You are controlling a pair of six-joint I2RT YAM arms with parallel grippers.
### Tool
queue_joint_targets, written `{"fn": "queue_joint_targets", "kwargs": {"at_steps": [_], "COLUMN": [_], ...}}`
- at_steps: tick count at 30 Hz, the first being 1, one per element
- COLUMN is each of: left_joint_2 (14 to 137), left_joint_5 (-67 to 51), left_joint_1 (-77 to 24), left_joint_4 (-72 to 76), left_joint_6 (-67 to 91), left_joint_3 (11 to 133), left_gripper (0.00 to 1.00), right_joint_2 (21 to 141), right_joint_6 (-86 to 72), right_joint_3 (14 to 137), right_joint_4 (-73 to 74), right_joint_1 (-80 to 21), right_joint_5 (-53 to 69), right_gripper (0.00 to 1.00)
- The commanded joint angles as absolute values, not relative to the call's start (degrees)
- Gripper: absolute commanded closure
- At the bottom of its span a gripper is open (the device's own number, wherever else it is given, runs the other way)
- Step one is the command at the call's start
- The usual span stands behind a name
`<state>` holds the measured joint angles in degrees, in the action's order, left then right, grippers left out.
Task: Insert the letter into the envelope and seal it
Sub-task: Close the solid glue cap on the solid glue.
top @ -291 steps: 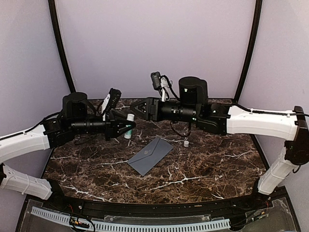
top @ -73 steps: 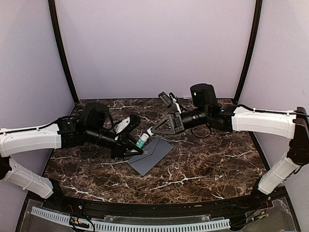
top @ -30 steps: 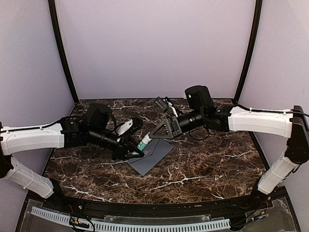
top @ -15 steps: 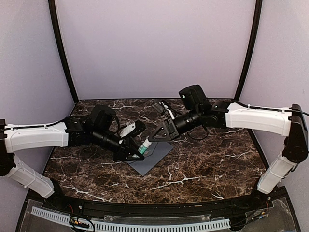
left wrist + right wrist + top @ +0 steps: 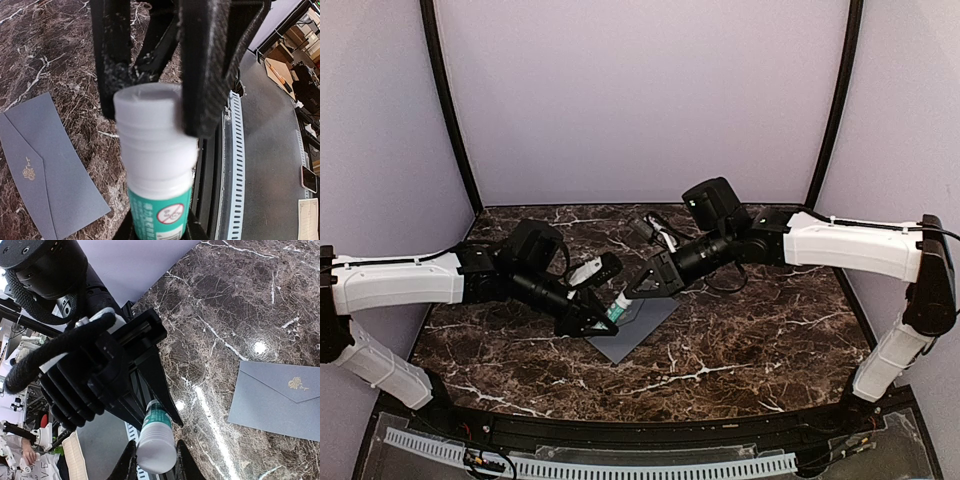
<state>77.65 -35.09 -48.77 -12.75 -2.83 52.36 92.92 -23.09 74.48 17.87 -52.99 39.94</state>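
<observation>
Dark marble tabletop (image 5: 750,340), lilac walls (image 5: 640,100), grey envelope (image 5: 642,335) flat, glue stick (image 5: 617,306) aloft

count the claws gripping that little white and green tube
2: the left claw grips the white-capped green-labelled plastic tube by its green body; the right claw pinches its white cap. Neither is hidden.

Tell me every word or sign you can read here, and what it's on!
No words can be read here.
On the glue stick: a red no-sign, a circle with a slash; the tiny print beside it is too blurred.
On the envelope: a small gold emblem, a picture, not letters.
</observation>
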Motion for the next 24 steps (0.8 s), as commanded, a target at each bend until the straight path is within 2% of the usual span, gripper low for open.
{"fn": "queue_joint_targets", "kwargs": {"at_steps": [1, 11, 24], "left_joint_2": [77.3, 76.9, 74.3], "left_joint_5": [-36.0, -39.2, -35.8], "left_joint_1": [-48.3, -47.0, -46.4], "left_joint_4": [-6.3, -4.0, -1.6], "left_joint_6": [-0.4, 1.9, 2.8], "left_joint_3": [54.7, 54.2, 52.8], "left_gripper": [1.0, 1.0, 1.0], "right_joint_2": [93.7, 94.3, 96.3], "right_joint_6": [-23.8, -25.8, -26.6], "right_joint_3": [74.7, 73.0, 73.2], "right_joint_4": [15.1, 11.3, 11.3], "right_joint_1": [-55.9, -56.5, -57.9], "right_joint_5": [42.2, 44.3, 47.6], "right_gripper": [0.81, 0.81, 0.81]}}
